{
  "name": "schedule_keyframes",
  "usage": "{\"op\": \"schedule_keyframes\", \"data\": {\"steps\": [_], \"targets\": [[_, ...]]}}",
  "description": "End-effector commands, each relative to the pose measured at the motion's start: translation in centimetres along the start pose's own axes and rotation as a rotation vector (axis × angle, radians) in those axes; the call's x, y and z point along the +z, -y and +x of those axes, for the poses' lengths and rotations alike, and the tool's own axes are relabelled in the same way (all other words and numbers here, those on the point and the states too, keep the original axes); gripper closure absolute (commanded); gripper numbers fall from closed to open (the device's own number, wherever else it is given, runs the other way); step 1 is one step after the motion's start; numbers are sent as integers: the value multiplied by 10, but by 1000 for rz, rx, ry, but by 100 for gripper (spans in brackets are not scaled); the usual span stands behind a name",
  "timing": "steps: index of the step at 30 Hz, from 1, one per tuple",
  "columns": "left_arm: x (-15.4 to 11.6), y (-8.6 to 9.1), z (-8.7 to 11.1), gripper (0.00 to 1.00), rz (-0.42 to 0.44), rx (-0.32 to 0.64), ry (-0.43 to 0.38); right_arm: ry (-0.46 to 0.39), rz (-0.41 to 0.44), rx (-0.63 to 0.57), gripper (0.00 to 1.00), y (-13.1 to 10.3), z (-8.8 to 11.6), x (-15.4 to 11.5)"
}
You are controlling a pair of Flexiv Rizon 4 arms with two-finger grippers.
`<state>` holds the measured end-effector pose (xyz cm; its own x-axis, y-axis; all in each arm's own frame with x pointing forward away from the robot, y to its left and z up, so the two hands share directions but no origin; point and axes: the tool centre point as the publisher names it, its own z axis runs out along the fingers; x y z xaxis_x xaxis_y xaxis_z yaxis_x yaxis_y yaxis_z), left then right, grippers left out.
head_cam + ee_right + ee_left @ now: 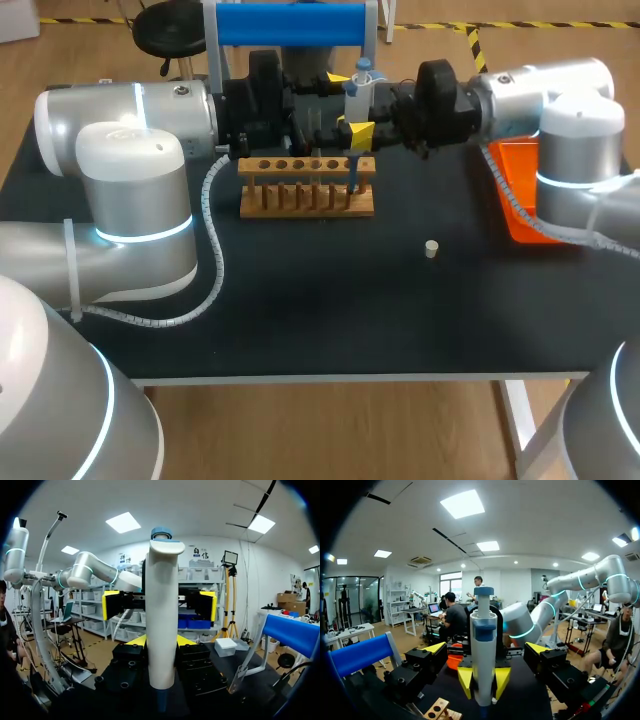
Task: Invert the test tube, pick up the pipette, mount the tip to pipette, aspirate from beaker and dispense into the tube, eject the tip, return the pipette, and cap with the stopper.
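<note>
Nearest on the dark table (300, 310), a small pale stopper (431, 249) is seen lying alone. Behind it a wooden rack (307, 190) is placed, and a test tube (352, 178) stands in a hole near its middle. An orange tray (518, 170) is found at the right edge. Above the rack, the pipette (161, 615) is kept upright, clamped by the right gripper (161, 641). The left gripper (486, 648) is spread wide, its fingers apart from the pipette on both sides. Farthest, a blue-topped stand (290, 25) is seen.
</note>
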<state>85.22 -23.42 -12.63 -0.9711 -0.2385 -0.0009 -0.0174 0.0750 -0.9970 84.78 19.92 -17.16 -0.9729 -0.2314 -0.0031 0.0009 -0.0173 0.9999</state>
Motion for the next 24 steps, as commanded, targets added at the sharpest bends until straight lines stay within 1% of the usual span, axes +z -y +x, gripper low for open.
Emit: {"op": "schedule_keyframes", "data": {"steps": [1, 2, 3, 4, 6, 7, 8, 24], "targets": [[0, -1, 0, 28, 3, 1, 0, 6, 3, -2, 100, 0, 0, 3], [0, -1, 0, 25, 3, 1, 0, 5, 4, -3, 100, -1, 0, 3], [0, -1, 0, 38, 3, 1, 0, 5, 4, -3, 100, -1, 0, 3], [0, -1, 0, 60, 3, 1, 0, 6, 2, -4, 100, -1, 0, 3], [0, -1, 0, 68, 3, 1, 0, 7, 0, -2, 100, -1, 0, 4], [0, -1, 0, 98, 3, 1, 0, 7, -1, -1, 100, -1, -1, 4], [0, -1, 0, 100, 3, 1, 0, 6, -1, -1, 100, -1, -1, 4], [0, -1, 0, 100, 3, 1, 0, 2, 0, 1, 100, 1, -3, 5]]}}
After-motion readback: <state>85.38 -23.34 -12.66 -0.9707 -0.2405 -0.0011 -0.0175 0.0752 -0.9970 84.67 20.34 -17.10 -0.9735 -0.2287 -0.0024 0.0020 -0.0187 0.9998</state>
